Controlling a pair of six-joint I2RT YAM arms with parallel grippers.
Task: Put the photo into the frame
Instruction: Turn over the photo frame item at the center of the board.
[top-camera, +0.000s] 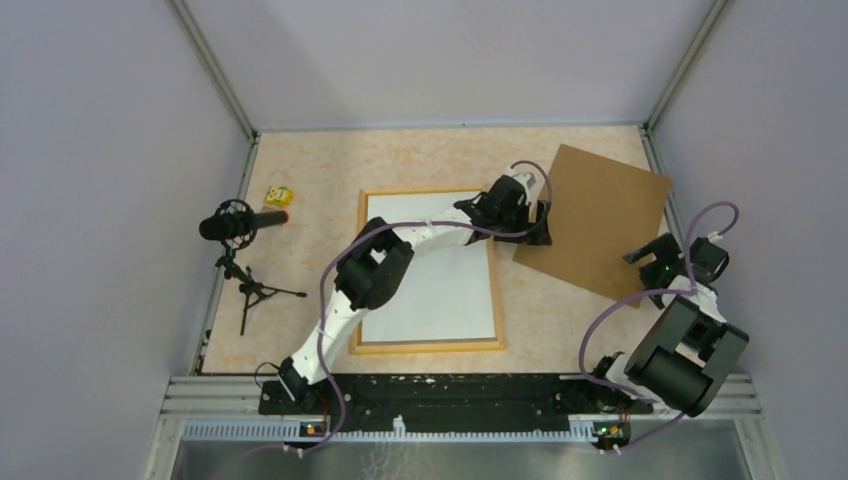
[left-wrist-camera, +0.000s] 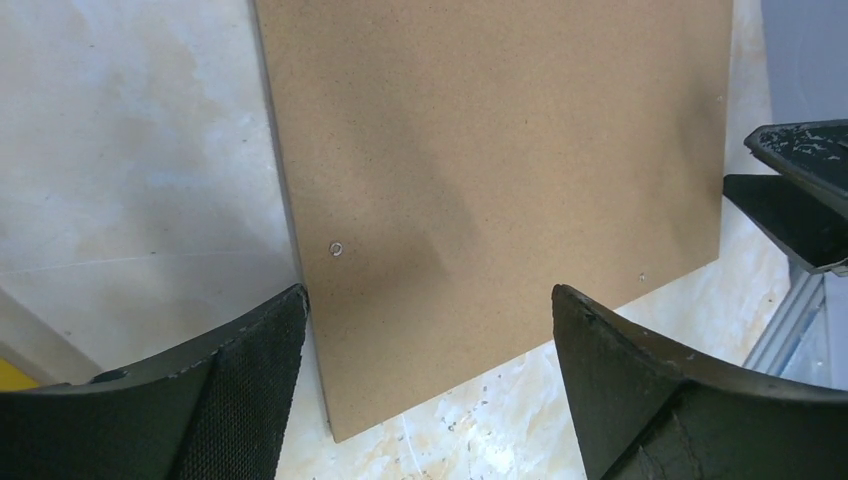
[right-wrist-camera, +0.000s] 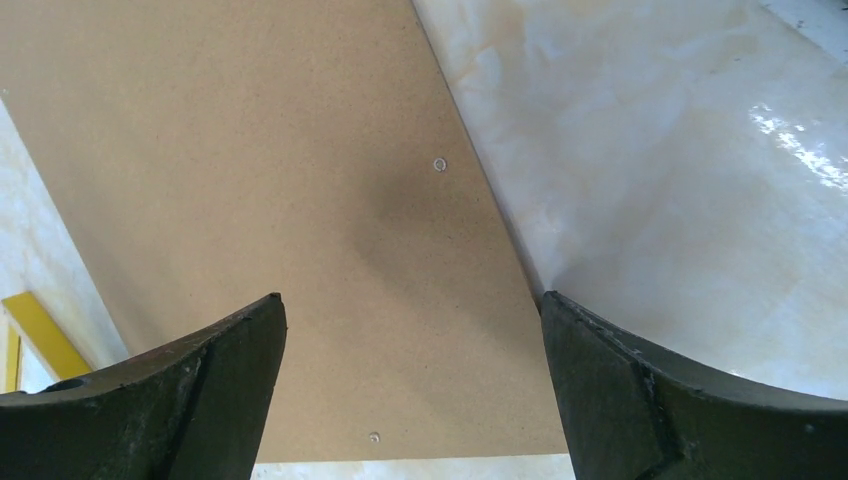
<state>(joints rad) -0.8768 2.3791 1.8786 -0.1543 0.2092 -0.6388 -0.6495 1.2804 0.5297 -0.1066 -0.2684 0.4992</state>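
Far left of tabletop (top-camera: 320, 160): black microphone (top-camera: 245, 222) on a small tripod, close to the left wall. Just beyond it, a small yellow item (top-camera: 278, 196), too small to identify. Centre: frame (top-camera: 428, 346), flat on the tabletop, narrow yellow-orange border all round. Inside that border, photo (top-camera: 445, 300), plain white side up, filling the opening; printed side not visible. Above frame and photo, left arm, slanting from the near-left base toward the frame's far right corner. Left tool (top-camera: 541, 224) released, fingers wide apart, grasping nothing. In its wrist view, poised over the left edge and near corner of a brown board (top-camera: 600, 220): one finger at that edge, the other over the board's surface. Contact with the board not determinable. Brown board flat on the tabletop right of the frame, turned out of line with it, left corner near the frame's right side; a few small metal rivets on its face. Far right: right tool (top-camera: 648, 256) likewise released, fingers spread, holding nothing, hovering at the board's near right edge, apart from the left tool. In its wrist view, board beneath and ahead, sliver of yellow frame at lower left.
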